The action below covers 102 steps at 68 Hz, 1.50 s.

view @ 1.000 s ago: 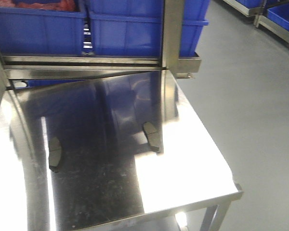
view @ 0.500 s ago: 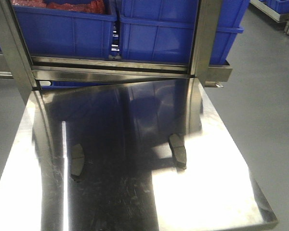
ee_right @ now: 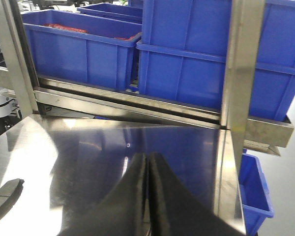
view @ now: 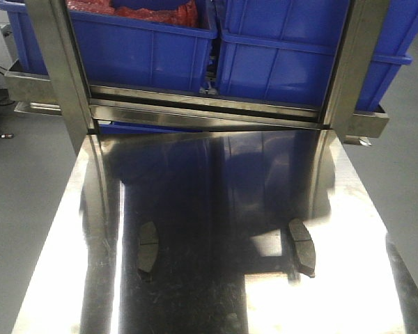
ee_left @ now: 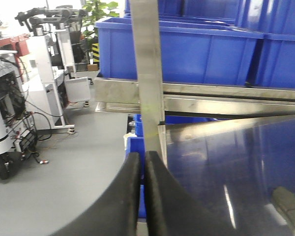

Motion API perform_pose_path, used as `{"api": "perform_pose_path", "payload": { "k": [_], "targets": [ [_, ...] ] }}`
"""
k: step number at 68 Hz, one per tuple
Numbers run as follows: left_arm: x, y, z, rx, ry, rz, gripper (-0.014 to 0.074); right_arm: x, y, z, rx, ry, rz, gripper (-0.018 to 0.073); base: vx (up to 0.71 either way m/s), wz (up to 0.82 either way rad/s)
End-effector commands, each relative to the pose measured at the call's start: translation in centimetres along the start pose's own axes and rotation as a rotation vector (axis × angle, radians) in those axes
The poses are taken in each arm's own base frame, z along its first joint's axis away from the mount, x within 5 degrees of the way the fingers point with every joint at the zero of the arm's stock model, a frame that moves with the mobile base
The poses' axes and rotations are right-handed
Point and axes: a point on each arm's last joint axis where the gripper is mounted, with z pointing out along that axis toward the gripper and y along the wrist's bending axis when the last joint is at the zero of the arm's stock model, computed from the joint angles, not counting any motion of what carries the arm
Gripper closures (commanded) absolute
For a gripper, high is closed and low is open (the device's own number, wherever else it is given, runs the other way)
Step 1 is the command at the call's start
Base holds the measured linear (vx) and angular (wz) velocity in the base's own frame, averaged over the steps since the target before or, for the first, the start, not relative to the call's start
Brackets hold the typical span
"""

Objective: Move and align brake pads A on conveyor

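Plainly, 2 small, flat, dark-grey curved brake pads lie on the shiny stainless-steel table top point(view: 376, 278). The left pad point(view: 148, 247) and the right pad point(view: 301, 247) are well apart. Each runs lengthwise from near to far and has a thin groove across its middle and a black backing edge. Polished, faintly scratched steel lies between them, mirroring the blue above.

At the table's far edge stands a brushed-steel rack point(view: 195, 104) with 2 square uprights point(view: 56, 62). It carries smooth blue plastic bins point(view: 146, 49), and the left one holds red material point(view: 132, 8). Past the table's left and right edges lies matt grey floor point(view: 28, 174).

From the left wrist, the left gripper point(ee_left: 142, 156), made of 2 curved black fingers, is closed to a hairline slit and holds nothing. The corner of a pad point(ee_left: 291, 206) shows at lower right. The right gripper point(ee_right: 148, 156) is likewise pressed closed on nothing above the steel, with a pad point(ee_right: 5, 192) at its near left.
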Motion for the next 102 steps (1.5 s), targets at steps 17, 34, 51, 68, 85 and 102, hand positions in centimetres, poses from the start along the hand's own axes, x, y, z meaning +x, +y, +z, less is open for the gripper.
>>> {"api": "perform_pose_path", "payload": {
  "k": [17, 34, 51, 68, 85, 102],
  "targets": [
    [-1.4, 0.0, -0.52, 0.003, -0.109, -0.01, 0.0603, -1.49, 0.02, -0.13, 0.001, -0.092, -0.006, 0.0565, 0.02, 0.06],
    [-1.4, 0.0, -0.52, 0.003, -0.109, -0.01, 0.0603, -1.49, 0.02, -0.13, 0.001, -0.092, -0.006, 0.0565, 0.0, -0.01],
    [-1.4, 0.0, -0.52, 0.003, -0.109, -0.01, 0.0603, -1.49, 0.02, -0.13, 0.001, -0.092, -0.006, 0.0565, 0.0, 0.0],
    [-1.43, 0.0, -0.53, 0.003, -0.112, -0.01, 0.0603, -1.49, 0.02, -0.13, 0.001, -0.092, -0.006, 0.0565, 0.0, 0.0],
    [-1.43, 0.0, -0.53, 0.003, -0.112, -0.01, 0.0603, -1.49, 0.02, -0.13, 0.001, -0.092, -0.006, 0.0565, 0.0, 0.0],
    [-1.44, 0.0, -0.53, 0.003, -0.114, -0.01, 0.0577, -1.49, 0.02, -0.13, 0.001, -0.092, -0.006, 0.0565, 0.0, 0.0]
  ]
}}
